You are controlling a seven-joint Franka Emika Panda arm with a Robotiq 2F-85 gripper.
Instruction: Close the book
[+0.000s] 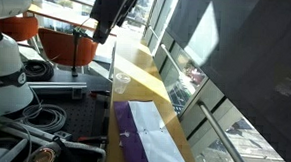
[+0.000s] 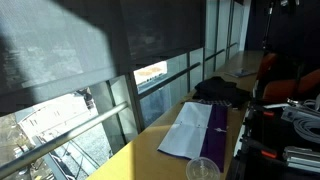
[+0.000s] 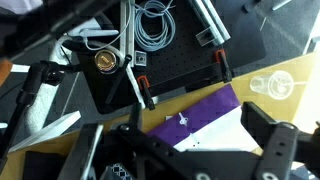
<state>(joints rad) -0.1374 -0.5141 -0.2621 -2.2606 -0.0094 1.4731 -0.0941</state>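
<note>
The book (image 1: pixel 148 136) lies open on the tan tabletop strip (image 1: pixel 146 76), with a white page (image 1: pixel 154 140) spread over its purple cover (image 1: pixel 123 125). It also shows in an exterior view (image 2: pixel 195 130) and in the wrist view (image 3: pixel 200 112). My gripper (image 3: pixel 200 138) is open and empty, well above the book, with its two black fingers on either side of the book in the wrist view. In an exterior view the black arm (image 1: pixel 111 17) hangs high above the far part of the strip.
A clear plastic cup (image 1: pixel 120 85) stands on the strip beyond the book; it also shows in the other views (image 2: pixel 203 168) (image 3: pixel 272 87). A black bag (image 2: pixel 220 92) lies on the other side of the book from the cup. Cables and metal rails (image 3: pixel 155 25) cover the black bench beside the strip. Windows (image 1: pixel 200 89) border the other side.
</note>
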